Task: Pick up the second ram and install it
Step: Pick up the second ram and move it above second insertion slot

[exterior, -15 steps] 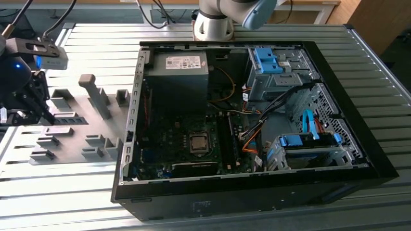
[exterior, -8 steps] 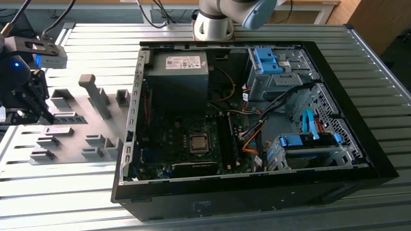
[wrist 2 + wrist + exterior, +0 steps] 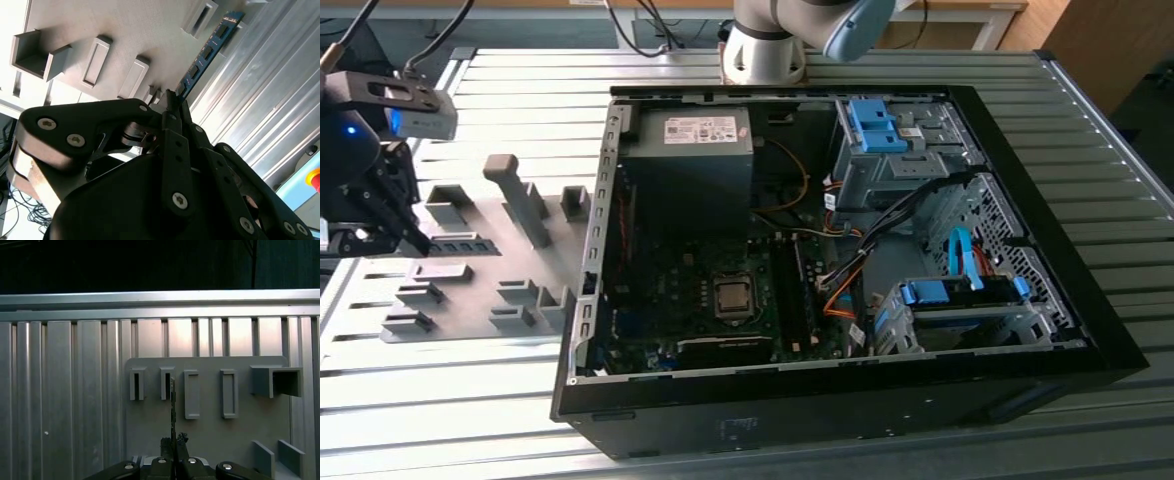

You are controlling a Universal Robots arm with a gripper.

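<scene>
Since the gripper [image 3: 172, 97] clamps one end of the second ram [image 3: 207, 49] between narrowed fingers, the stick juts free over the grey slotted holder [image 3: 210, 440] at the exterior view's left

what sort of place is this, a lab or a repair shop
Most likely a robotics lab bench for computer assembly: a robot arm stands at a ribbed metal table beside an open computer case, and its gripper holds a ram stick by a grey parts fixture.
</scene>
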